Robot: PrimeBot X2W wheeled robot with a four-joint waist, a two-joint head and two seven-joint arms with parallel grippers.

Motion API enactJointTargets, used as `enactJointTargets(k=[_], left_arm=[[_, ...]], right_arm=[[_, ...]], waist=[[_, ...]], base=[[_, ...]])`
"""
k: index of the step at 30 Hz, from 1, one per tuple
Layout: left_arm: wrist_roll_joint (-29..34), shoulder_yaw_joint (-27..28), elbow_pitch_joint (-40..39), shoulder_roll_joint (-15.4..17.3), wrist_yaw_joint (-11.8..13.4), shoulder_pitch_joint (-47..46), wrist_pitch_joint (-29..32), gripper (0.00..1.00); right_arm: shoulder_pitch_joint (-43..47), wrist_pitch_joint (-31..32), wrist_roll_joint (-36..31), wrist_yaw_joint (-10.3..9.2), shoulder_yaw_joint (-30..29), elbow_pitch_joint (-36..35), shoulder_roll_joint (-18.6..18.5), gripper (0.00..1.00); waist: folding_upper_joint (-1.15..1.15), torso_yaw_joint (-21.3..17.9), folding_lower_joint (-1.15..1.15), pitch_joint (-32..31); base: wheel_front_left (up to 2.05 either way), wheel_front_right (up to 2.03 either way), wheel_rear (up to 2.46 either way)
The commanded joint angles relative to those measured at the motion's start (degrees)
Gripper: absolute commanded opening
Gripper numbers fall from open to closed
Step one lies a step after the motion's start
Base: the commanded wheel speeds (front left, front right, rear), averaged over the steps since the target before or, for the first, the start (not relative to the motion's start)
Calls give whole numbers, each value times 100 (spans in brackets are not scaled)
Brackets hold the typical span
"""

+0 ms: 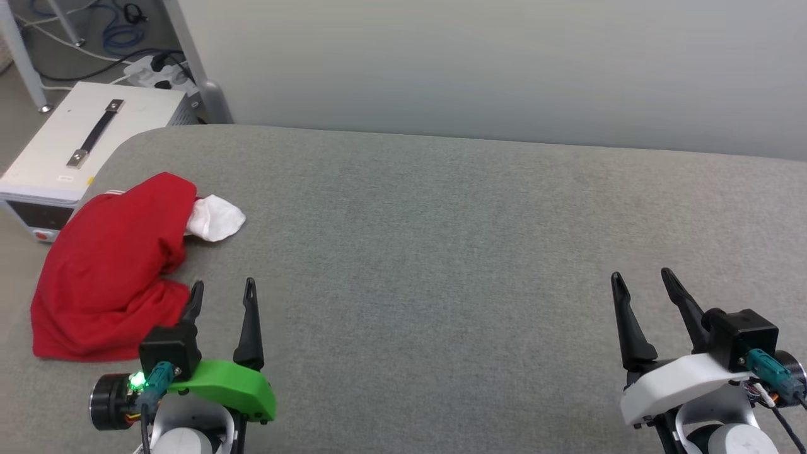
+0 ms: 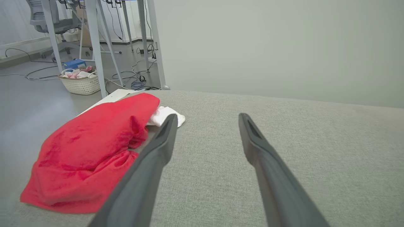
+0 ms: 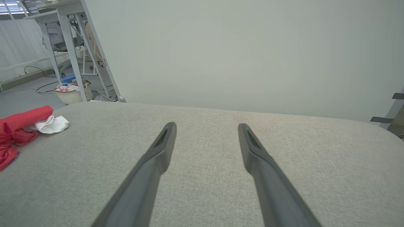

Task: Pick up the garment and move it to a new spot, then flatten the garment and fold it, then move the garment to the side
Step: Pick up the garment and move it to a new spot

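The garment (image 1: pixel 113 265) lies crumpled in a red heap at the left end of the grey padded table (image 1: pixel 454 252), with a white sleeve (image 1: pixel 214 217) poking out at its far side. It also shows as the red garment (image 2: pixel 91 148) in the left wrist view and the garment (image 3: pixel 19 129) at the left edge of the right wrist view. My left gripper (image 1: pixel 222 295) hovers open just right of the heap, its left finger close to the cloth, nothing between the fingers. My right gripper (image 1: pixel 640 282) stands open far to the right over bare table.
A white box with a black handle (image 1: pixel 75 145) stands on the floor past the table's left corner. Cables and metal frame legs (image 1: pixel 189 63) lie behind it, and a white basket (image 2: pixel 80 82) sits on the floor. A pale wall runs behind the table.
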Motion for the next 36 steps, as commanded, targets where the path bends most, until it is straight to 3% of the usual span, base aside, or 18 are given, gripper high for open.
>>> enactJointTargets(k=[1, 25, 36], left_arm=[[-38, 43, 31, 11, -46, -109, -58, 100], [-104, 380, 277, 77, -190, -80, -366, 100], [-175, 511, 407, 90, -270, -122, -497, 100]], right_arm=[[-119, 6, -35, -3, 24, -56, 0, 100], [-300, -68, -273, -4, 620, -186, 0, 100], [-363, -69, -240, -5, 755, -242, 1, 100]], waist=[[0, 275, 0, 31], [0, 1853, 0, -67], [0, 2316, 0, -16]], base=[[0, 0, 0], [0, 0, 0], [0, 0, 0]])
